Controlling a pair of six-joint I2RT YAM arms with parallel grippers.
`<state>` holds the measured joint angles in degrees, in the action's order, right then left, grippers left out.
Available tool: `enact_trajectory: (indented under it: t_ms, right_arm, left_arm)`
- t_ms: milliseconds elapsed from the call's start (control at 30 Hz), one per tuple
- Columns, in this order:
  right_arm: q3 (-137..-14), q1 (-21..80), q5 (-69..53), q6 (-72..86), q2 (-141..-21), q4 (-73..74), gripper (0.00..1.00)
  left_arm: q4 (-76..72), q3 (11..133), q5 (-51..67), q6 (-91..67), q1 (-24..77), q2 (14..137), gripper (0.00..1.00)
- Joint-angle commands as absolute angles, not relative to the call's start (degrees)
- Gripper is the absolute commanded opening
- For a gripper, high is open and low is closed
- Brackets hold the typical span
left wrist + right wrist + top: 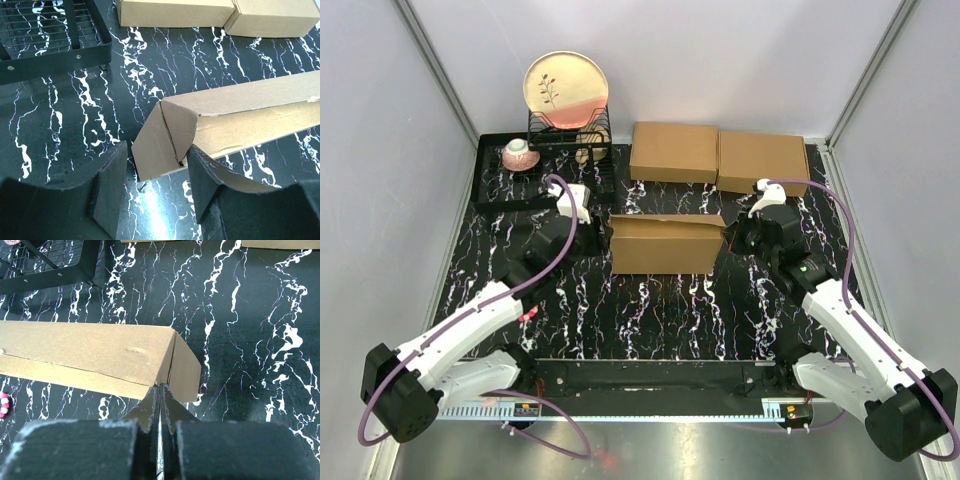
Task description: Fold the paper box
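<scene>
The paper box (665, 245) is a brown cardboard box standing mid-table, its lid partly raised. My left gripper (588, 222) is at the box's left end. In the left wrist view it (157, 172) is open, and the box's end flap (165, 137) lies just beyond the gap. Its right finger (212, 185) overlaps the front wall; the left finger (107, 187) is clear of the cardboard. My right gripper (738, 235) is at the right end. In the right wrist view its tips (160, 390) are pressed together against the box's (90, 352) corner seam, with nothing between them.
Two flat brown cardboard boxes (674, 152) (763, 162) lie side by side at the back. At the back left a black dish rack (568, 135) holds a plate (566, 88), with a bowl (519, 153) on its tray. A small pink object (4, 405) lies left of the box.
</scene>
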<state>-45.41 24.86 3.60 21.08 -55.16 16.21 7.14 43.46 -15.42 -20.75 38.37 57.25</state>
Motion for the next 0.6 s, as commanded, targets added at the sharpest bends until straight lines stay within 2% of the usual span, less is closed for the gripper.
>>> enact_trajectory:
  t_ms: [0, 233, 567]
  right_arm:
    - [-46.2, 24.8, 5.0, 21.5, -56.2, 21.1, 0.00]
    - [-46.5, 24.8, 4.7, 21.7, -56.2, 21.1, 0.00]
    - [-46.2, 24.8, 4.4, 21.6, -55.9, 21.3, 0.00]
  left_arm:
    - [3.7, 44.6, -13.6, -20.0, 37.8, 54.4, 0.54]
    - [1.9, 44.6, -11.5, -19.5, 37.4, 53.1, 0.55]
    - [0.3, 44.9, -9.8, -19.7, 37.2, 57.5, 0.47]
